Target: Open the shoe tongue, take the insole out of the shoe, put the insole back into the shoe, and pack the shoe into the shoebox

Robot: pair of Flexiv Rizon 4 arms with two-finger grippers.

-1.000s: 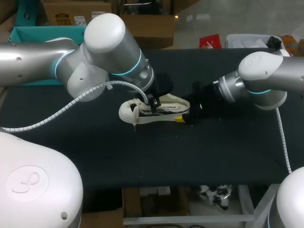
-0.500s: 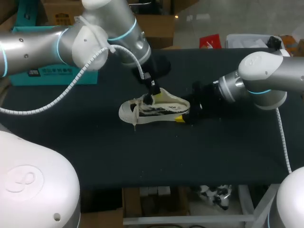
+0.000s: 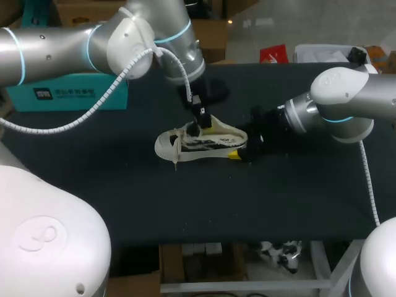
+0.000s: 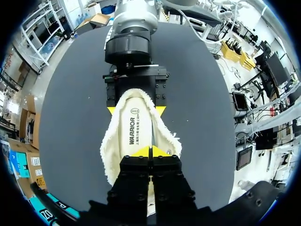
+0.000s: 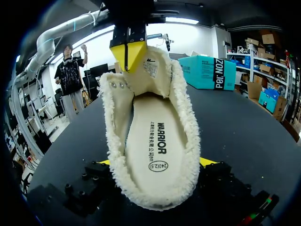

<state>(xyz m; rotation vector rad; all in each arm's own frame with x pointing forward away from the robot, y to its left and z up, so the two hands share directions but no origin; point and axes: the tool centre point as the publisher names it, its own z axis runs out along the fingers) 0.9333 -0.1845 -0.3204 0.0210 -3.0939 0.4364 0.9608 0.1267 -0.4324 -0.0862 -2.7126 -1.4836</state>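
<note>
Left gripper is shut and empty by the tongue while right gripper clamps the shoe at its heel: opening step, I'd say, and next comes a fresh grasp on the insole.

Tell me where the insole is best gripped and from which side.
Probably its heel end, from above: the insole lies flat, walled by the fleecy collar of the shoe, so only the top opening gives access. The left hand is shut and empty by the tongue; the right hand clamps the heel.
</note>
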